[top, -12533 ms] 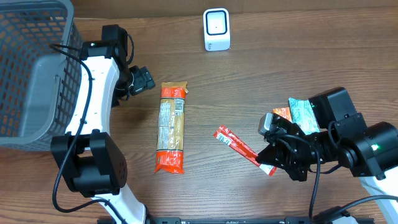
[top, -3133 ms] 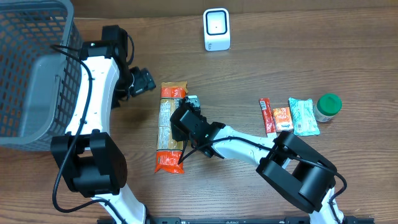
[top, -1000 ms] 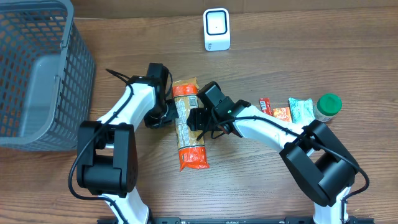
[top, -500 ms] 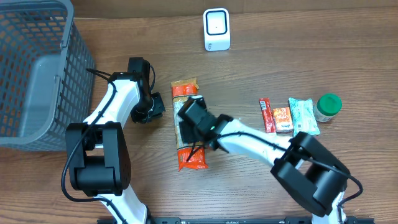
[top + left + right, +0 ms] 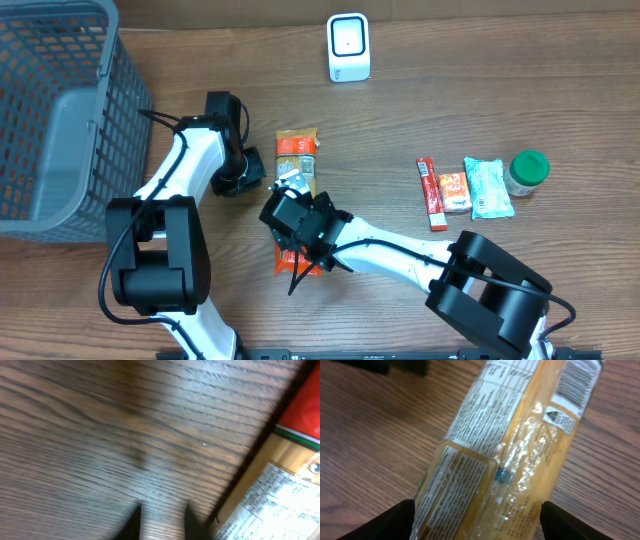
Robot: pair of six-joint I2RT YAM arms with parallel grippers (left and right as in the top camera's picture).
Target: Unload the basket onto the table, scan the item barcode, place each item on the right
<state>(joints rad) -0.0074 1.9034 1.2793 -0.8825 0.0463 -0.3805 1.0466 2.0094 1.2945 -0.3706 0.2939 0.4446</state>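
The item is a long clear pasta package [image 5: 297, 165] with orange ends, lying flat on the wood table. Its barcode [image 5: 577, 380] faces up near one end. My right gripper [image 5: 293, 215] hovers over the package's lower half. In the right wrist view that gripper [image 5: 477, 525] stands open, a finger on each side of the package [image 5: 520, 450]. My left gripper [image 5: 243, 178] sits just left of the package, shut and empty. In the left wrist view the left gripper [image 5: 162, 522] is over bare wood, with the package [image 5: 280, 495] at the right. The white scanner [image 5: 348, 47] stands at the back.
A grey plastic basket [image 5: 60, 110] fills the far left. A red stick pack [image 5: 430, 193], an orange packet [image 5: 452, 192], a teal packet [image 5: 487, 187] and a green-lidded jar [image 5: 527, 170] lie in a row at the right.
My right gripper has slid down the package toward the near end and spread its jaws wider. The left gripper pulled back left from the package a second ago and has stayed there.
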